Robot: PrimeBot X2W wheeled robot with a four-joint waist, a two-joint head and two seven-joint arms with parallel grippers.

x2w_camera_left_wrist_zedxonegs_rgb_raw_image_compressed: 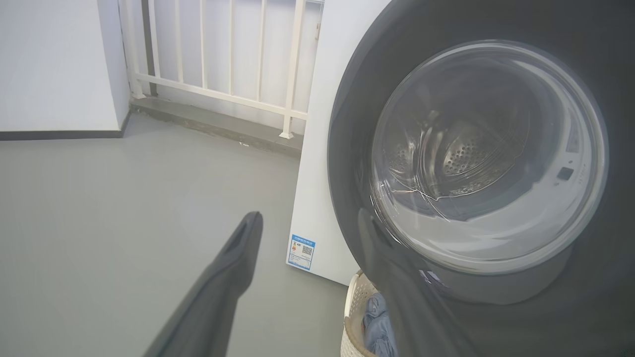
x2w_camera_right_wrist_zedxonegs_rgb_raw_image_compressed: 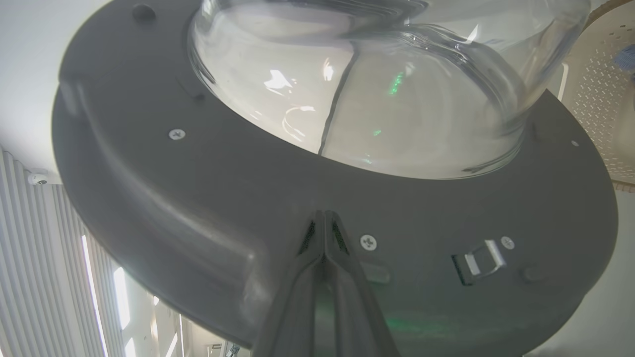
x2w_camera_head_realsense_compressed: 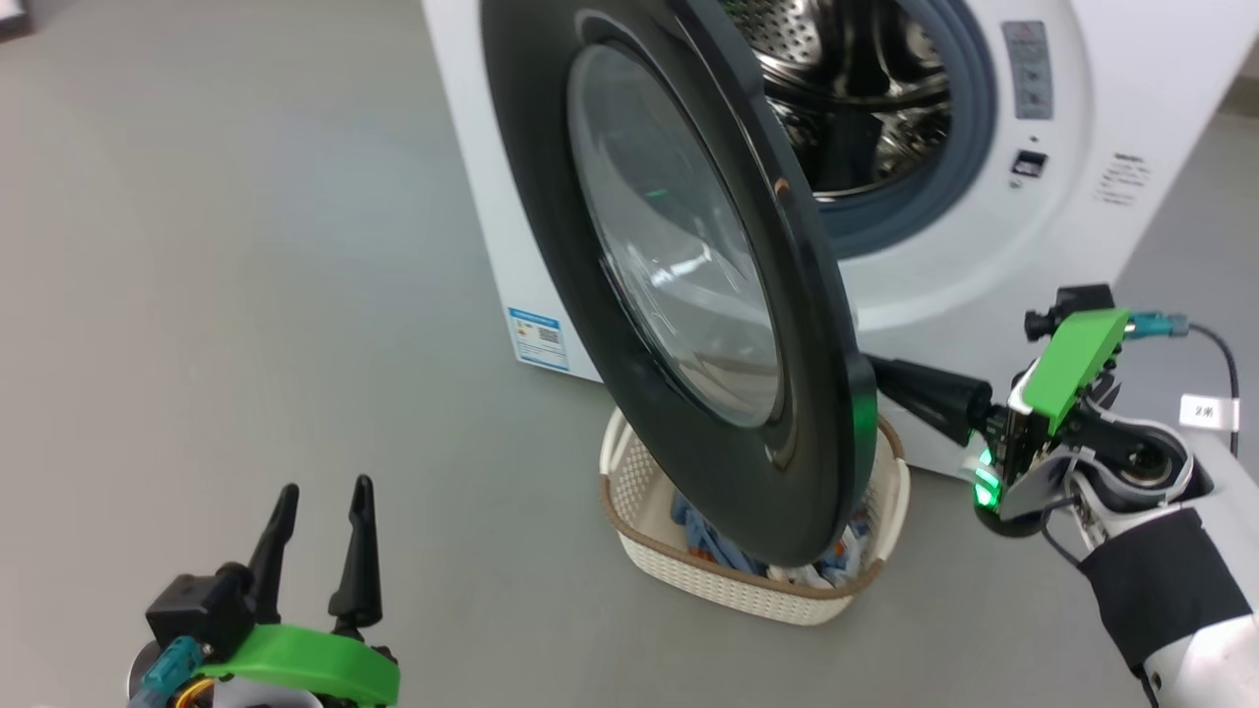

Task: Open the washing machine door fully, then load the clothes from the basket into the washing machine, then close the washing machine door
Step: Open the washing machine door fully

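Step in hand: opening the washing machine door (x2w_camera_head_realsense_compressed: 679, 265), the first of three steps, and by my reading not finished.
Door, place: it is swung out from the front of the washing machine (x2w_camera_head_realsense_compressed: 984, 285) on its left-side hinge. It stands well off the grey ring, so the steel drum (x2w_camera_head_realsense_compressed: 846, 88) is in plain sight to its right.
Door, facing: upright. Its glossy outer face looks left and toward the near side, and its glass bowl bulges right. Being round it has no long axis; its plane runs from the machine out toward the near side.
Right gripper (x2w_camera_head_realsense_compressed: 890, 382): fingers clenched together with nothing between them, tips laid against the door's dark inner face just below the glass bowl — a push, not a grasp.
Left gripper (x2w_camera_head_realsense_compressed: 325, 492): fingers released and spread, empty, low at the near left, well apart from the door.
Basket (x2w_camera_head_realsense_compressed: 629, 531): on the floor just in front of the machine, under the door's lower edge, long axis roughly left to right along the machine front.
Clothes (x2w_camera_head_realsense_compressed: 703, 536): blue pieces heaped in the basket; none seen in the drum.
Left to do: swing the door wider, load the clothes, then close the door — nearly all of the task.
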